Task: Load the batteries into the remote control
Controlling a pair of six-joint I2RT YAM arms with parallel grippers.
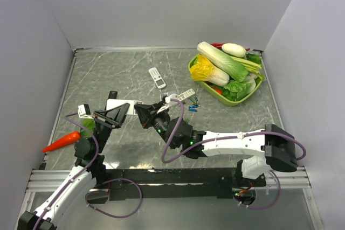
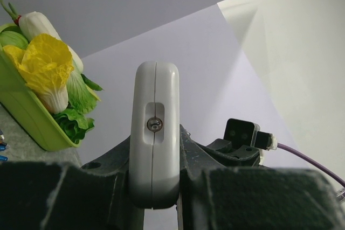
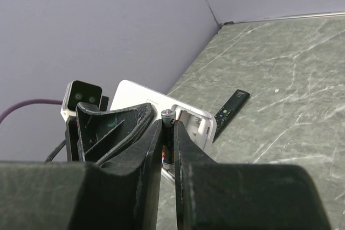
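My left gripper (image 1: pixel 116 112) is shut on a white remote (image 1: pixel 121 104) and holds it off the table; in the left wrist view the remote (image 2: pixel 155 133) stands end-on between the jaws of the left gripper (image 2: pixel 156 165). My right gripper (image 1: pixel 141 110) is shut on a dark battery (image 3: pixel 168 133), held upright between its fingers (image 3: pixel 186 149). The battery's tip is right at the open battery compartment at the end of the white remote (image 3: pixel 197 125). Several loose batteries (image 1: pixel 193 106), blue and green, lie on the table near the middle.
A green basket (image 1: pixel 233 99) of vegetables stands at the back right, also in the left wrist view (image 2: pixel 32 119). Two more white remotes (image 1: pixel 157 77) (image 1: pixel 186 95) and a black remote (image 3: pixel 232 106) lie on the table. A carrot (image 1: pixel 63 141) lies at the left edge.
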